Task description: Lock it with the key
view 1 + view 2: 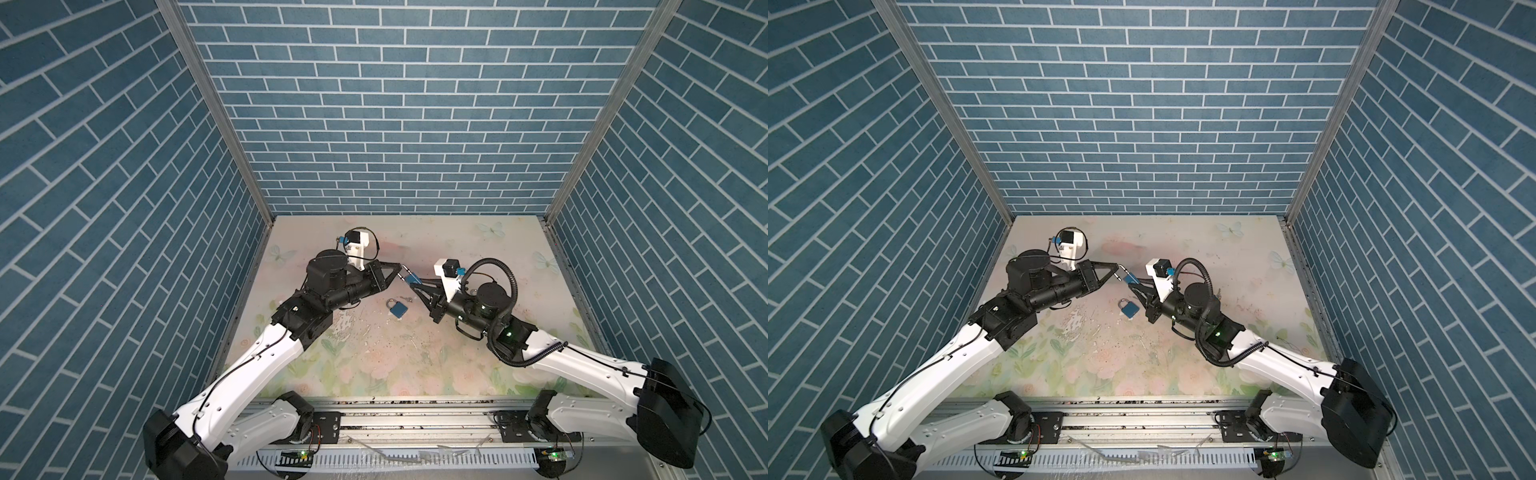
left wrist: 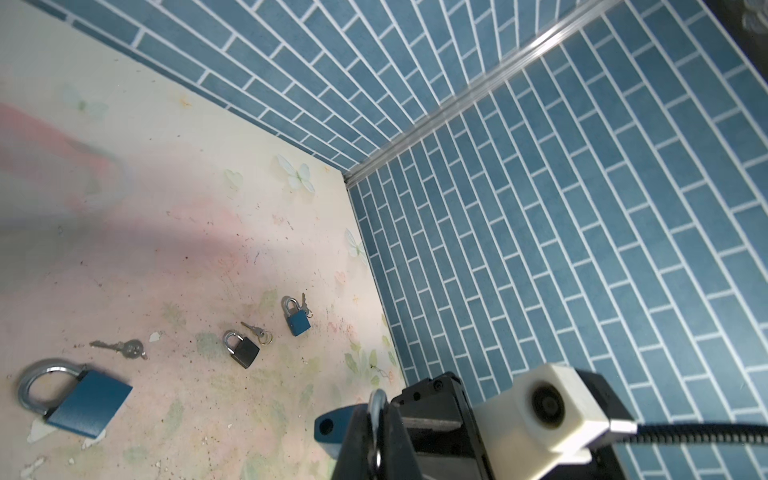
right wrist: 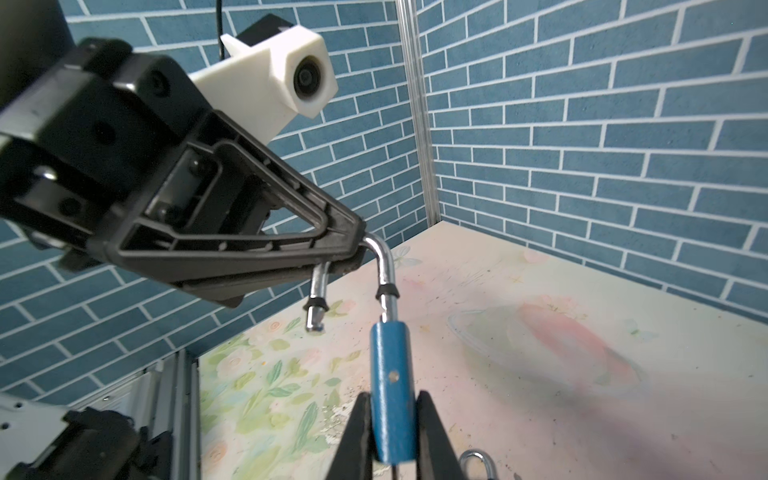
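Pinched between the black jaws of the right gripper [image 3: 392, 401], the small blue metal padlock [image 3: 390, 374] is held in mid-air above the floral-printed tabletop [image 3: 540, 332]. Its chrome U-shaped shackle [image 3: 384, 266] stands open (one leg free of the body), its bend clamped in the closed jaws of the left gripper [image 3: 352, 249]. A small silver key [image 2: 124, 348] lies on the tabletop, touched by neither gripper.

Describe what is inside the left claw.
The left claw grips the shackle of a blue padlock; both legs stick out, one hanging free. Its fingers cover the arch between them.
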Tool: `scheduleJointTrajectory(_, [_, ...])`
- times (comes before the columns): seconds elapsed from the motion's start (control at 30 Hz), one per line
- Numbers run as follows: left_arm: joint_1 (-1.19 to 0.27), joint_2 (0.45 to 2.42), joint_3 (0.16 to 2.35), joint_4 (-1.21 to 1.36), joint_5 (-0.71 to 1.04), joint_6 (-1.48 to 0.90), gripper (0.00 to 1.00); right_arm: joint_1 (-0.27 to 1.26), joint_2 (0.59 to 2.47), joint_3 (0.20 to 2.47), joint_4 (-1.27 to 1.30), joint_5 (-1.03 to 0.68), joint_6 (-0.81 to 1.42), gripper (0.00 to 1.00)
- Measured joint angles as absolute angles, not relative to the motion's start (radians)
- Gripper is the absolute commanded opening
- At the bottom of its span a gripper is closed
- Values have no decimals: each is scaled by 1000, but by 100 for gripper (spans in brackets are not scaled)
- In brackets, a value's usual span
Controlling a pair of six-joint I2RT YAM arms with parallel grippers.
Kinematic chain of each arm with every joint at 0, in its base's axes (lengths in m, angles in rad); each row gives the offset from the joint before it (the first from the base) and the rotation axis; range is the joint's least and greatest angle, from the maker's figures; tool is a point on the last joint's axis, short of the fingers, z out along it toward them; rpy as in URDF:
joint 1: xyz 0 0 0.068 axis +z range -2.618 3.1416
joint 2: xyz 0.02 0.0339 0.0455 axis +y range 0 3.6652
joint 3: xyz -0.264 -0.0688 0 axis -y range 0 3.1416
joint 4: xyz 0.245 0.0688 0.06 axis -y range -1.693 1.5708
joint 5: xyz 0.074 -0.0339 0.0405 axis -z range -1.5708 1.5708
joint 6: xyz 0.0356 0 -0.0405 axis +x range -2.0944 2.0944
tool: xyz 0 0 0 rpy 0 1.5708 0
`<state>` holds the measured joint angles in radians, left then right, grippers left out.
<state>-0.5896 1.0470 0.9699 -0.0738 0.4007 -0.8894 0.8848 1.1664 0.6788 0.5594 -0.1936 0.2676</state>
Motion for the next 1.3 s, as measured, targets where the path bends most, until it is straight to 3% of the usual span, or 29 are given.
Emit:
scheduleJointTrajectory(0.4, [-579,1110,819,281,492,-665,0,733,1123,836,189,-469,574,1])
scheduleJointTrajectory(0.8, [-564,1139,728,494,526,-629,0,697,1142,838,221,-570,809,1])
scheduleJointTrajectory(1.3, [-558,1212,723,548,498,-677,0,677,1201,839,255,-566,842,0])
